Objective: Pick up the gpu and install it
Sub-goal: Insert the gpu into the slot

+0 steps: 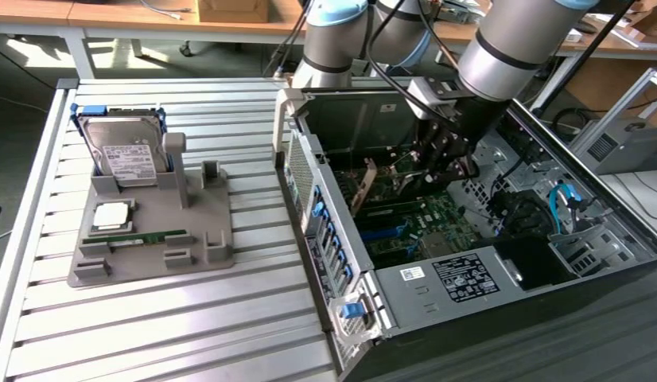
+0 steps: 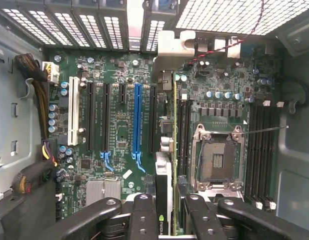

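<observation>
The gpu (image 2: 166, 150) is seen edge-on in the wrist view, a thin card with a green logo near my fingers (image 2: 143, 212). My gripper (image 2: 169, 207) is shut on it. The card hangs over the green motherboard (image 2: 119, 65), beside the black expansion slot just past the blue slot (image 2: 137, 120); whether it touches the board I cannot tell. In the exterior view my gripper (image 1: 448, 163) is down inside the open computer case (image 1: 307, 171), and the gpu (image 1: 363, 187) slants from it toward the case's rear wall.
A grey fixture (image 1: 148, 255) on the slatted table holds a hard drive (image 1: 122, 151), a processor chip (image 1: 111, 213) and a green memory stick (image 1: 138, 236). Inside the case are the processor socket (image 2: 217, 160), cable bundles (image 2: 32, 70) and the drive cage (image 1: 583, 239).
</observation>
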Robot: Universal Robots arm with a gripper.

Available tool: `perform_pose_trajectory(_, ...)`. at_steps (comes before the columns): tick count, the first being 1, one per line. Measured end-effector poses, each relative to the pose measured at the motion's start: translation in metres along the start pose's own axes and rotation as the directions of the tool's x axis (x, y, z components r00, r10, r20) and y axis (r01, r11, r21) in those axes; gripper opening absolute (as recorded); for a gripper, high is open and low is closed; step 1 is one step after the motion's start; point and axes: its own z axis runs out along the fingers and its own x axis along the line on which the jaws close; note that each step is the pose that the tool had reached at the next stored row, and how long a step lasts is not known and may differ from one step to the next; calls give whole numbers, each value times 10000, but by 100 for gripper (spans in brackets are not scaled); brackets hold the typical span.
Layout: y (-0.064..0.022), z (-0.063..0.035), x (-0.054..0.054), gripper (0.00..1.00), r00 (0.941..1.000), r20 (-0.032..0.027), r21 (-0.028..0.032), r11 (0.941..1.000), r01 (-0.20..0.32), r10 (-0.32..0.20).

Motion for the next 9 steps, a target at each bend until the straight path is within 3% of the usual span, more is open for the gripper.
perform_pose_trajectory(9,5,-2,54,27,10000,0,0,10000,0,0)
